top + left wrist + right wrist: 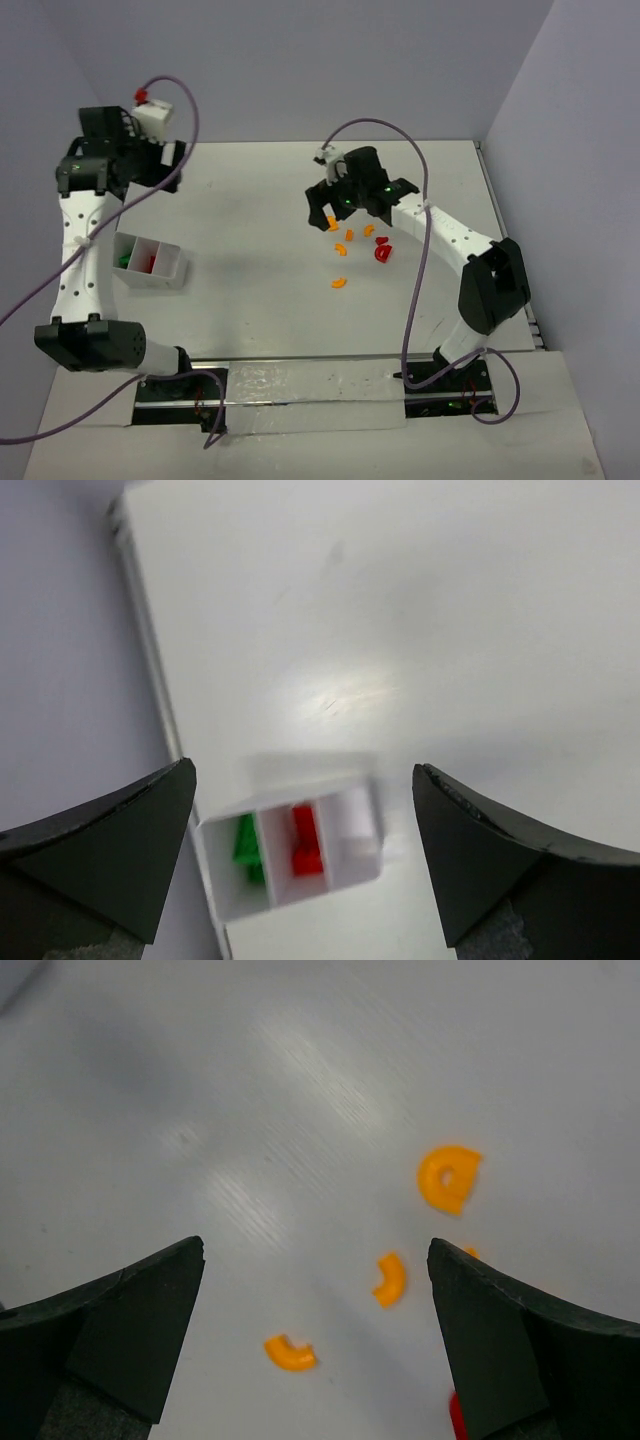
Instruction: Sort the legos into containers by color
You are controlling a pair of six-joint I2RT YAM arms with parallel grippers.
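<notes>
Orange pending. Hovered over orange legos right of desk centre with right claw wide open; needed one half-ring centred between jaws, straight descent. Hung left claw open, empty, above tray near left edge.

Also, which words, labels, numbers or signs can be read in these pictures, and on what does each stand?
None: no readable text shows on the white tray, the orange legos, the table or anything else in the three views.
</notes>
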